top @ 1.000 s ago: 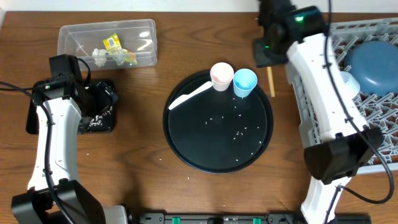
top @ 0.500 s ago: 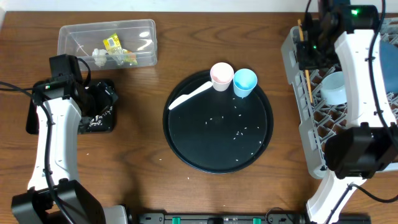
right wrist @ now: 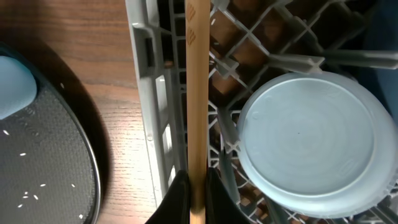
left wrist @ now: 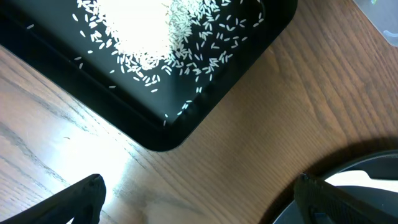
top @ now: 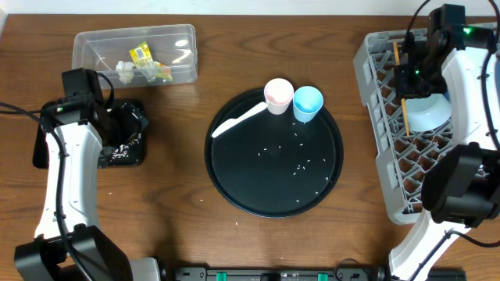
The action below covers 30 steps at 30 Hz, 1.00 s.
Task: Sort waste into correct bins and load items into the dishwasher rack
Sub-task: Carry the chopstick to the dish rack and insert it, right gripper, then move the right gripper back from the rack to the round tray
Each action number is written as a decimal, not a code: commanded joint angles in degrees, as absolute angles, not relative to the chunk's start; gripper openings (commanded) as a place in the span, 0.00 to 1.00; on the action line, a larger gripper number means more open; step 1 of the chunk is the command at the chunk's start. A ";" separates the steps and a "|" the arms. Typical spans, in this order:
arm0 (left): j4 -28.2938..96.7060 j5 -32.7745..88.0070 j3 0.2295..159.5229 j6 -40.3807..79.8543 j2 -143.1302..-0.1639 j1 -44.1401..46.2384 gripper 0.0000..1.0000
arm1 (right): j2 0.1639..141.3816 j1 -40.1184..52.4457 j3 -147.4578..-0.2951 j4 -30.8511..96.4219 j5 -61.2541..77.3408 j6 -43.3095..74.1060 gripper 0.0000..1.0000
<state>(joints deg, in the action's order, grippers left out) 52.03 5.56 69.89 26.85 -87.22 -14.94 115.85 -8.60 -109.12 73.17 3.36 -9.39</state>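
Note:
My right gripper [top: 403,78] [right wrist: 198,177] is shut on a wooden chopstick [top: 405,117] [right wrist: 196,93], held over the left side of the grey dishwasher rack [top: 375,117] [right wrist: 146,74]. A pale-blue bowl [top: 430,113] [right wrist: 317,146] lies upside down in the rack beside it. The pink cup [top: 278,95] and light-blue cup [top: 307,103] stand on the round tray. My left gripper [top: 125,129] [left wrist: 199,199] hangs open over the black rectangular tray [top: 129,152] [left wrist: 186,124], which holds rice [left wrist: 143,31]. The clear tub [top: 86,47] holds the wrapper [top: 142,55] and tissue [top: 125,70].
The large round black tray [top: 234,179] [left wrist: 348,171] sits mid-table with scattered rice grains [top: 308,165] and a white plastic utensil [top: 234,121] across its upper left rim. A few grains [top: 238,224] lie on the wood below it.
My right arm has carried the chopstick rightward, from beside the round tray to above the rack's left side. The left arm has not moved.

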 commanded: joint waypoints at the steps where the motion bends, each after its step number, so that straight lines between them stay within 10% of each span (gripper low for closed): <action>1: 52.03 4.67 70.24 27.09 -87.24 -15.09 0.98 | 116.20 -9.19 -108.99 73.14 6.13 -11.44 0.05; 13: 52.03 4.67 70.24 27.07 -87.24 -15.09 0.98 | 122.02 -8.84 -108.71 73.71 6.28 -11.07 0.06; 18: 52.03 4.67 70.24 27.09 -87.24 -15.09 0.98 | 122.48 -8.71 -108.92 73.43 6.50 -9.06 0.35; 30: 52.03 4.67 70.24 27.09 -87.24 -15.09 0.98 | 122.26 -2.61 -131.24 88.03 10.50 -3.20 0.36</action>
